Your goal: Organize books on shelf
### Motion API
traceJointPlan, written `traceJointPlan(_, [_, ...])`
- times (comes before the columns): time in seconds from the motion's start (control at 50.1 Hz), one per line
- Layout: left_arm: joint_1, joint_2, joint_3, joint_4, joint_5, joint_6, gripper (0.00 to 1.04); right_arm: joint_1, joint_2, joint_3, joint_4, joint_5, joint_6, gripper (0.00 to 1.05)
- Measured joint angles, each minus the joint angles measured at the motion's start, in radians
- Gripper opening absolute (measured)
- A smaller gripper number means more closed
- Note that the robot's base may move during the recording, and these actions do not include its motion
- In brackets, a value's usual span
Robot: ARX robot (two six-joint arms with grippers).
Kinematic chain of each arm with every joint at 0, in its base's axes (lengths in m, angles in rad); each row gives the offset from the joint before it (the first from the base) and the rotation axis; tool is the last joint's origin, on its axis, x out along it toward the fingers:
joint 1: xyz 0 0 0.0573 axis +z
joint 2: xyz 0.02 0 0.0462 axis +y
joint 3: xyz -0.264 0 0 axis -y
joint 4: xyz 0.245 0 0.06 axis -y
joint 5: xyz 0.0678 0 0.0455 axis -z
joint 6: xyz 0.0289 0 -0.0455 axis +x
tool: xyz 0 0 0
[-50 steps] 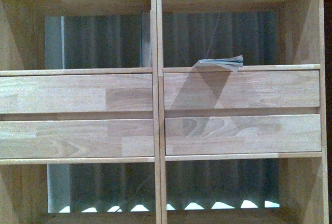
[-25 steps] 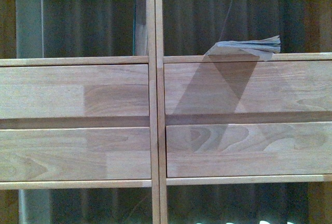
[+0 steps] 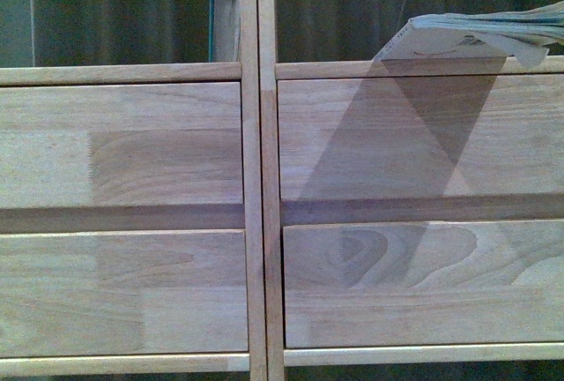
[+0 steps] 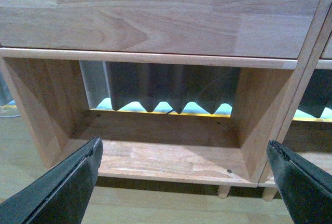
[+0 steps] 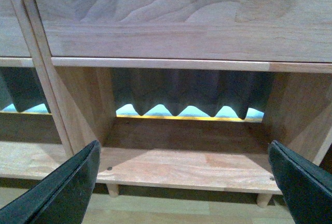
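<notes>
Crosswise, paperback [image 3: 476, 33] flat on shelf [image 3: 249, 178] (long axis left-right)

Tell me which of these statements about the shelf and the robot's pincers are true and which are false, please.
1. A book lies on its side in the shelf's right column, just above the drawers. True.
2. The left pincer is shut on a book. False: it is open and holds nothing.
3. The drawer fronts have round knobs. False: they are plain wood, with no knobs or handles.
4. The right pincer is open and faces a lower compartment. True.
5. The shelf has a solid wooden back. False: it is open-backed, and a dark curtain shows through.
</notes>
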Motion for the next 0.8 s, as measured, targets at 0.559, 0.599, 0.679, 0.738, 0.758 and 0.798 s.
traceJointPlan(0.559, [0.000,0.000,0.000,0.000,-0.001,0.000,0.97,0.000,0.000,0.000,0.000,0.000,0.000,0.98])
traceJointPlan(0.599, [0.000,0.000,0.000,0.000,-0.002,0.000,0.97,0.000,0.000,0.000,0.000,0.000,0.000,0.98])
traceJointPlan(0.679, [0.000,0.000,0.000,0.000,-0.002,0.000,0.97,0.000,0.000,0.000,0.000,0.000,0.000,0.98])
traceJointPlan(0.738, [0.000,0.000,0.000,0.000,-0.001,0.000,0.97,0.000,0.000,0.000,0.000,0.000,0.000,0.98])
traceJointPlan(0.758, [0.000,0.000,0.000,0.000,-0.001,0.000,0.97,0.000,0.000,0.000,0.000,0.000,0.000,0.98])
traceJointPlan(0.798, [0.000,0.000,0.000,0.000,-0.001,0.000,0.97,0.000,0.000,0.000,0.000,0.000,0.000,0.98])
